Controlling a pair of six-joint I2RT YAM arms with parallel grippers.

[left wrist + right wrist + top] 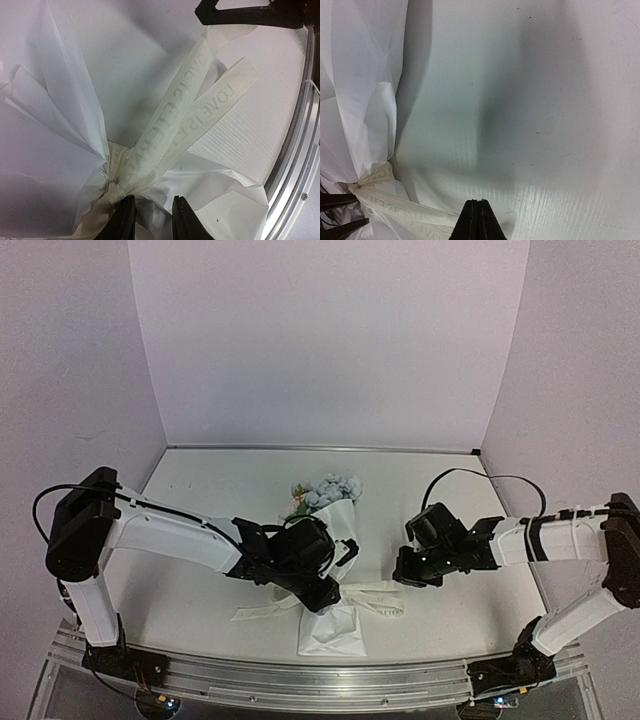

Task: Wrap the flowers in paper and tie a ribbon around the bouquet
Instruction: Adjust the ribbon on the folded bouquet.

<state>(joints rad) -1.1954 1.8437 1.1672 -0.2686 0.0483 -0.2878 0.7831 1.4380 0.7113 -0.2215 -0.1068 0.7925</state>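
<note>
White tabletop (200, 540), plain lilac walls (330, 340), aluminium rail (300, 680) along the near edge, bouquet (342, 518) lay mid-table, ribbon (200, 115) knotted round its waist, left gripper (154, 200) slightly apart there, couldn't tell if it gripped, right gripper (478, 202) pressed together nearby

The bouquet (343, 520) lies in the middle of the table (200, 490), with the flowers (328, 490) toward the far side and the paper (330, 635) end toward the near edge. The ribbon (378, 598) goes around its waist, with tails to both sides. The left gripper (326, 598) is at the waist, from the left. The right gripper (404, 576) is to the right, at one tail.
</note>
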